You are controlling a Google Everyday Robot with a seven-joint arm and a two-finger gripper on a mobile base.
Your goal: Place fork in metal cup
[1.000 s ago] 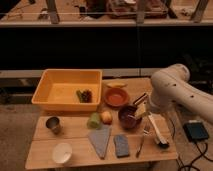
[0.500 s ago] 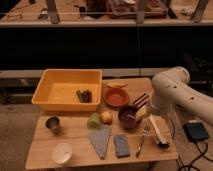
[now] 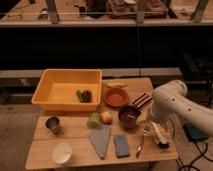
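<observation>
The fork [image 3: 141, 142] is a slim silver piece lying on the wooden table [image 3: 75, 135], just right of the blue sponge [image 3: 120, 145]. The metal cup [image 3: 53, 124] stands upright near the table's left edge, far from the fork. My white arm [image 3: 175, 107] reaches in from the right and bends down over the table's right part. The gripper [image 3: 151, 128] hangs at its lower end, just above the fork's upper end and next to the dark red bowl [image 3: 129, 116]. Nothing shows held in it.
A yellow bin [image 3: 67, 89] holding dark items sits at the back left. An orange bowl [image 3: 116, 97], a striped object [image 3: 143, 100], a green fruit [image 3: 94, 120], an apple [image 3: 106, 117], a grey cloth [image 3: 101, 140], a white cup [image 3: 62, 152] and a white-handled brush [image 3: 160, 136] lie around.
My arm's lower end has come down a little toward the fork. The fork, the metal cup and the other things have not moved.
</observation>
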